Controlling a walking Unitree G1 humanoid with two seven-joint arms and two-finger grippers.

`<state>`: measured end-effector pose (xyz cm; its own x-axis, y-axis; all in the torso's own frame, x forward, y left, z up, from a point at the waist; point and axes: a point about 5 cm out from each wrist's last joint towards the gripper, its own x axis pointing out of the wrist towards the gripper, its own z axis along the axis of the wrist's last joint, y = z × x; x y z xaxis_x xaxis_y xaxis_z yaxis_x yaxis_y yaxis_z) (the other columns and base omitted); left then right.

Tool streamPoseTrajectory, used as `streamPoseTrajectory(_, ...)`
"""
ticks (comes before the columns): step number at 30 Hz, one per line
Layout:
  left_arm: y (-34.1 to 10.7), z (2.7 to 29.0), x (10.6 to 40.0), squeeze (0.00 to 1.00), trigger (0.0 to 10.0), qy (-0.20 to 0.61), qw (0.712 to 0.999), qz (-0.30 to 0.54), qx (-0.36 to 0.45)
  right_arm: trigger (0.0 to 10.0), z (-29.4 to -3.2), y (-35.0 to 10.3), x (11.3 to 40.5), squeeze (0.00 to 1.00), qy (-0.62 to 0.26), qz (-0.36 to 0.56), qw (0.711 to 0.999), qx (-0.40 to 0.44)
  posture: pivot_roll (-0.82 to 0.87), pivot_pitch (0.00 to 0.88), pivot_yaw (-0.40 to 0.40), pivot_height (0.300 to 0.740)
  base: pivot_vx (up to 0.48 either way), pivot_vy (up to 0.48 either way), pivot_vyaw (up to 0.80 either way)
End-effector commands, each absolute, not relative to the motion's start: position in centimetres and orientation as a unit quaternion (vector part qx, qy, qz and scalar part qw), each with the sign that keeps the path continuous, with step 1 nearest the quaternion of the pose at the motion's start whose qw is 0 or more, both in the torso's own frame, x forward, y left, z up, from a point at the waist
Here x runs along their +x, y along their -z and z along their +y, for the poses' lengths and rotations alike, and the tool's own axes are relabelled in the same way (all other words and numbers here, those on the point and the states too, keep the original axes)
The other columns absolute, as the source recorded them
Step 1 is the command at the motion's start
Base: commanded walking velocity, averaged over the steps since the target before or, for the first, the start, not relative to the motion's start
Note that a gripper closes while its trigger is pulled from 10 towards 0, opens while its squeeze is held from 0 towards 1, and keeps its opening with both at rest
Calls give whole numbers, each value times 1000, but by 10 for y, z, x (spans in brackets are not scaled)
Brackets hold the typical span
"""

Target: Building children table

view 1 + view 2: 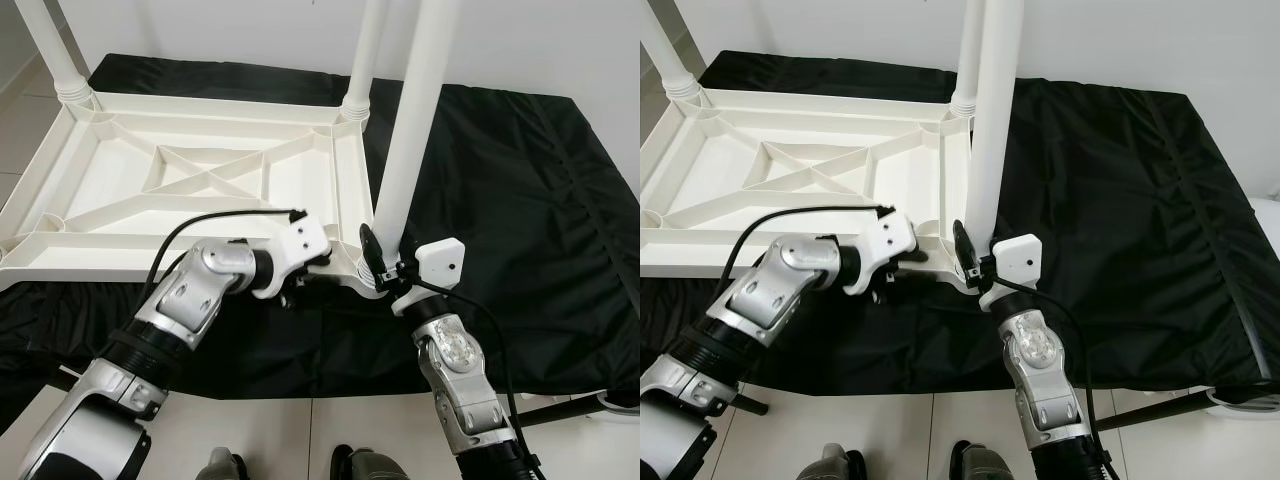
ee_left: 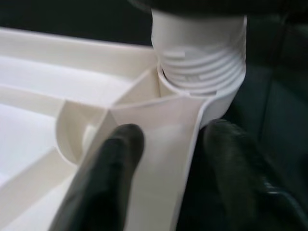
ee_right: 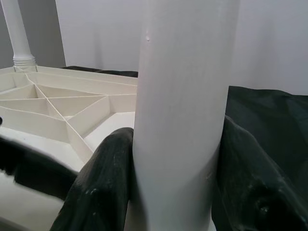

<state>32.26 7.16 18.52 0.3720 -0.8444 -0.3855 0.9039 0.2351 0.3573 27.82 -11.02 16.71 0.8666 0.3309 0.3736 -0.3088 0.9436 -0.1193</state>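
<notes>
I had the white table top (image 1: 200, 190) lying upside down on the black cloth (image 1: 500, 200), ribs facing up, with two legs already standing in the far corners. My right gripper (image 1: 385, 262) was clamped around the third leg (image 1: 410, 140), a finger (image 3: 103, 187) pressed on each side of it, low on the shaft, with the leg standing upright in the near corner socket (image 2: 202, 96). My left gripper (image 1: 305, 283) sat just beside that corner with its fingers (image 2: 106, 173) apart, straddling the edge wall of the table top, one inside and one outside; I could not tell whether they were actually pinching it.

In the left wrist view the threads at the leg's foot were partly exposed above the socket, so I judged it not fully screwed home. My worry was cross-threading: if I turned with the leg leaning even slightly, the plastic threads could bind or strip. If the left gripper's brace was loose, the whole top could spin on the slick cloth instead of the leg tightening
</notes>
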Motion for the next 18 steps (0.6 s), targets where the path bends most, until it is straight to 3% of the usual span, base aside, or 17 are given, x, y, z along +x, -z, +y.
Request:
streamPoseTrajectory(1,-185,70,321,1000,10000,565,779,55,265,10000,-114,-157,280,0,-169,-168,971,-22,-47,138,-33,740,0,0,0)
streamPoseTrajectory(5,-188,71,323,1000,10000,561,780,52,273,10000,-118,-164,286,0,-166,-179,970,-16,-43,137,-34,740,0,0,0)
streamPoseTrajectory(6,-191,72,323,47,10000,561,781,48,270,10000,-121,-167,289,0,-166,-185,969,-14,-41,135,-35,740,0,0,0)
streamPoseTrajectory(8,-193,72,323,0,10000,561,782,46,267,10000,-123,-169,291,0,-165,-189,968,-14,-41,135,-35,740,0,0,0)
streamPoseTrajectory(18,-216,82,330,0,10000,551,803,25,226,10000,-143,-190,310,0,-192,-212,958,-7,-24,103,-47,740,0,0,0)
